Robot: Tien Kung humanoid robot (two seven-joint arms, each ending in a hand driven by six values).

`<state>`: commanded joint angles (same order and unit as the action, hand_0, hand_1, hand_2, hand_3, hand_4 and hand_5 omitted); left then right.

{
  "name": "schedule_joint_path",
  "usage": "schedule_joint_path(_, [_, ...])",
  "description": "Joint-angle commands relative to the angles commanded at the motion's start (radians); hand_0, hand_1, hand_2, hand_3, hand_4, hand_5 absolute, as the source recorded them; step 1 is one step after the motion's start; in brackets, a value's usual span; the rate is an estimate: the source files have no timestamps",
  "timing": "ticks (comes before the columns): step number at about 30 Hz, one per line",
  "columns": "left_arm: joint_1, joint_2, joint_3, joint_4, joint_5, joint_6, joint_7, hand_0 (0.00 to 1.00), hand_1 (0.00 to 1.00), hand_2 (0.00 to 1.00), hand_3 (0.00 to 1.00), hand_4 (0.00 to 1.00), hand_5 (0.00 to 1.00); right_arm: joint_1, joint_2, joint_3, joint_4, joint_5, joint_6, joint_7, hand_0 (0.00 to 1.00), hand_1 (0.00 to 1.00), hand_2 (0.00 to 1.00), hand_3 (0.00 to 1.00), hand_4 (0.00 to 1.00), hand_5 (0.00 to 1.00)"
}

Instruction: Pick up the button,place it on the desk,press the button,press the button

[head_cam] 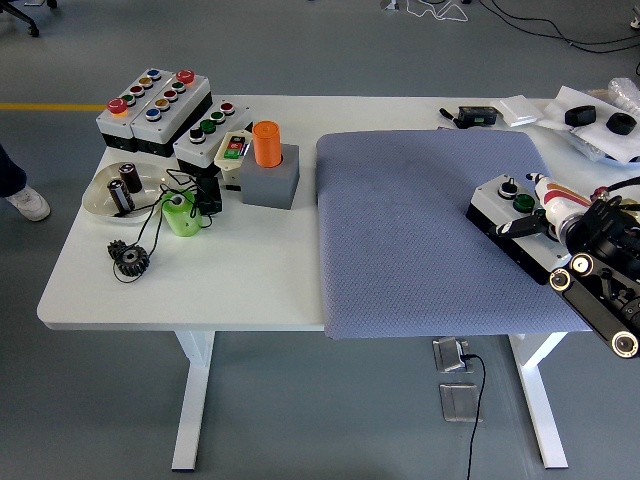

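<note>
Blue-grey mat (420, 230) covers the right half of the white surface (200, 270), and the button box (515, 228) sits on it near the right edge, white top with black sides, so the pick-and-place part looks done to me. Right robot hand (545, 222) comes in from the right edge with a finger (524, 225) stretched out over the near end of the box, holding nothing; a second one reaches forward by the box's right side and I honestly can't tell how the other fingers sit. You can see a black knob and a green button (524, 203) on the far part of the lid, while whatever button is nearest the arm is hidden under the hand. Left arm isn't in shot at all. For the press itself, I'd say come straight down on the cap's middle rather than at a slant, since the box just rests loose on soft mat and a sideways shove could skid it toward the edge. Keep the other fingers clear of the green one so only a single button gets hit. Spare boxes, the orange cylinder (265, 143) and the dish (125, 190) are off at the far left corner, well out of the way.
</note>
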<state>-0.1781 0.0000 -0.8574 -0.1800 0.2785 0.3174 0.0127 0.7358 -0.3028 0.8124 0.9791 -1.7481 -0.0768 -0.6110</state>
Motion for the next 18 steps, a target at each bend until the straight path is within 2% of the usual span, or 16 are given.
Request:
schedule_joint_path(1, [0.000, 0.000, 0.000, 0.000, -0.001, 0.001, -0.001, 0.671, 0.694, 0.726, 0.539, 0.375, 0.978, 0.002, 0.001, -0.003, -0.003, -0.002, 0.002, -0.002, 0.947, 0.865, 0.901, 0.964, 0.967, 0.331])
schedule_joint_path(2, [0.001, 0.000, -0.002, 0.000, 0.001, 0.002, 0.000, 0.672, 0.695, 0.726, 0.539, 0.374, 0.978, 0.011, 0.006, -0.013, -0.016, -0.007, 0.004, -0.005, 0.835, 0.717, 0.760, 0.880, 0.952, 0.319])
schedule_joint_path(7, [0.004, 0.000, -0.008, 0.000, 0.011, 0.003, 0.004, 0.672, 0.695, 0.726, 0.539, 0.374, 0.978, 0.038, 0.021, -0.050, -0.053, -0.009, 0.023, -0.020, 0.835, 0.717, 0.760, 0.880, 0.952, 0.319])
schedule_joint_path(8, [0.004, 0.000, -0.008, 0.000, 0.010, 0.003, 0.004, 0.672, 0.697, 0.726, 0.538, 0.373, 0.978, 0.042, 0.022, -0.055, -0.057, -0.010, 0.024, -0.022, 0.718, 0.606, 0.663, 0.824, 0.940, 0.301])
schedule_joint_path(13, [0.002, 0.000, -0.007, 0.000, 0.005, 0.003, 0.003, 0.672, 0.697, 0.726, 0.538, 0.373, 0.978, 0.067, 0.031, -0.084, -0.093, -0.015, 0.033, -0.022, 0.718, 0.606, 0.663, 0.824, 0.940, 0.301])
schedule_joint_path(14, [0.001, 0.000, -0.006, 0.000, 0.005, 0.002, 0.003, 0.672, 0.696, 0.726, 0.537, 0.370, 0.976, 0.074, 0.033, -0.094, -0.105, -0.015, 0.033, -0.017, 0.574, 0.519, 0.591, 0.743, 0.911, 0.268])
schedule_joint_path(18, [-0.001, 0.000, -0.004, 0.000, 0.001, 0.002, 0.000, 0.672, 0.696, 0.726, 0.537, 0.370, 0.976, 0.088, 0.031, -0.116, -0.118, -0.019, 0.029, -0.015, 0.574, 0.519, 0.591, 0.743, 0.911, 0.268])
